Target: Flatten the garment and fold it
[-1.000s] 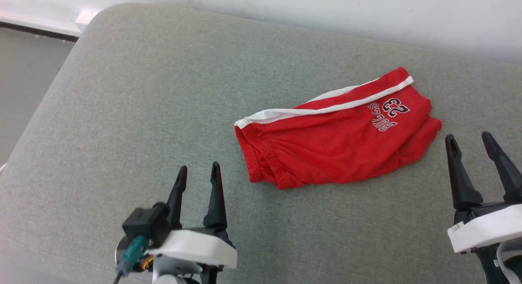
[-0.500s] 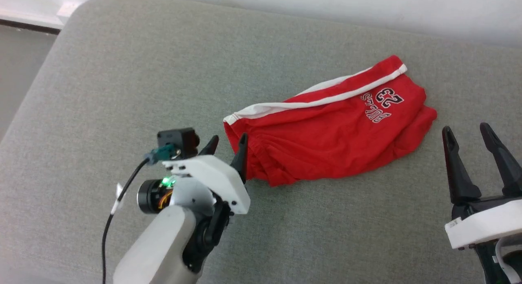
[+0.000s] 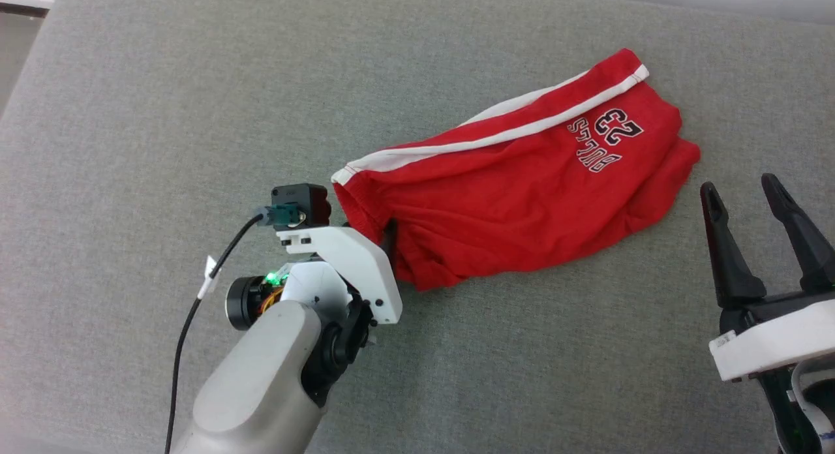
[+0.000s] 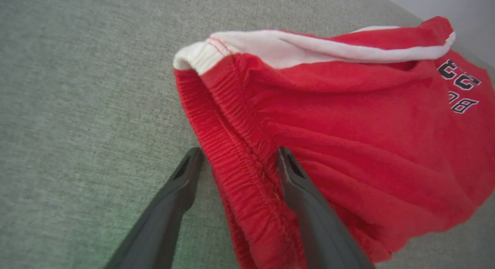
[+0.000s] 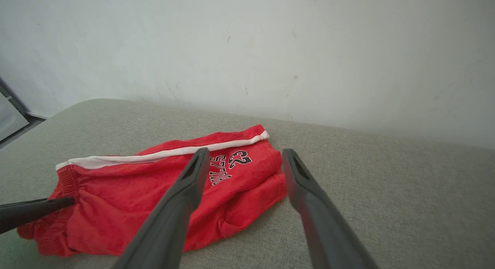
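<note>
Left gripper (image 4: pixel 238 153), fingers spread, straddles the elastic waistband (image 4: pixel 216 118) of the garment (image 3: pixel 522 206), which lies crumpled on the grey padded surface (image 3: pixel 163 115). Flattening looks barely begun, and the next move calls for closing on that band. Right gripper (image 3: pixel 739 186) hovers with its fingers apart, clear of the cloth. A second ago the left was well short of it.
</note>
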